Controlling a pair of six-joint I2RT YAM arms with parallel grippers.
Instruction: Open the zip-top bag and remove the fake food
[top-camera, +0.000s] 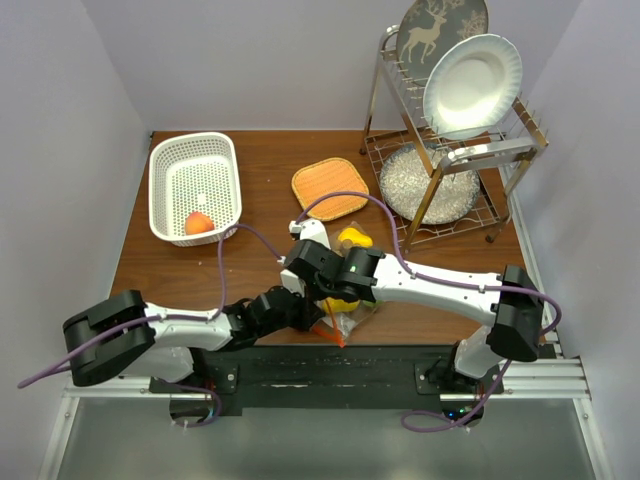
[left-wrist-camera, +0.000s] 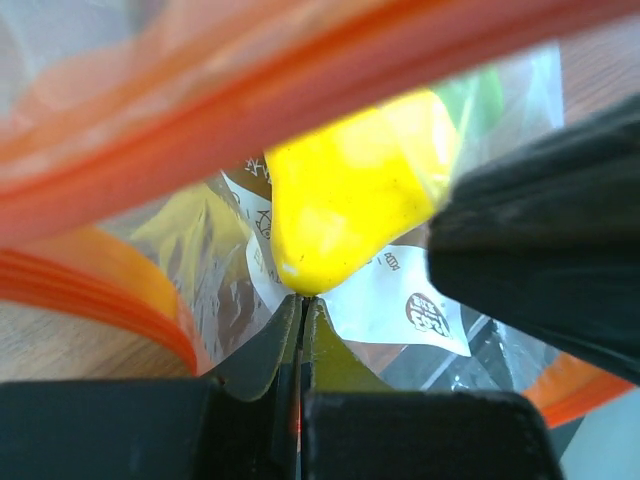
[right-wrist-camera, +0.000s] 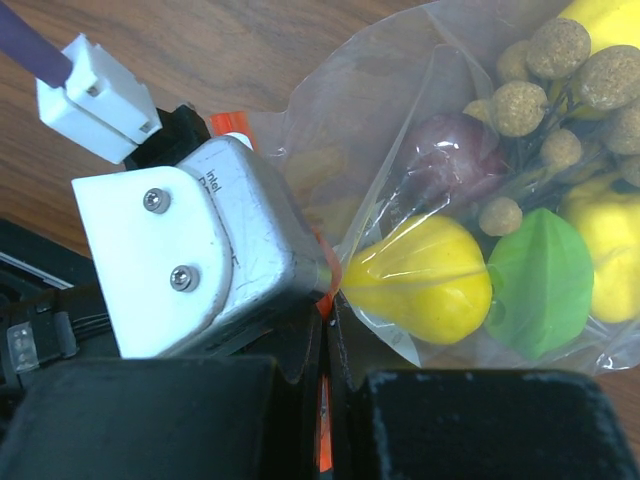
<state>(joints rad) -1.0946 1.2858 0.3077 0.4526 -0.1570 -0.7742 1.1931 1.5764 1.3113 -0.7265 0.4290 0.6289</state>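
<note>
At the far left of the counter (top-camera: 160, 265) sits a white basket (top-camera: 165, 190) with one orange peach (top-camera: 198, 222) inside it. Nearer the front edge, the left gripper (left-wrist-camera: 301, 305) is clenched tight. Its fingers meet on the clear plastic of the zip-top bag (right-wrist-camera: 330, 130), with a thin orange line showing between them. The bag lies at the middle of the counter's near edge, under both wrists, and its orange-red zipper strip (left-wrist-camera: 300, 90) arches across the left wrist view. Just beside it, the right gripper (right-wrist-camera: 325, 300) is also clamped shut, pinching the zipper strip at the bag's mouth. The rest of the fake food is inside the bag, crowded together: a yellow lemon (right-wrist-camera: 420, 280), a green piece (right-wrist-camera: 540, 280), a purple piece (right-wrist-camera: 455, 150) and a brown cluster (right-wrist-camera: 560, 90). Behind the arms lies the orange mat (top-camera: 329, 187) — farther right, a dish rack (top-camera: 500, 152) holds a white plate (top-camera: 472, 85).
</note>
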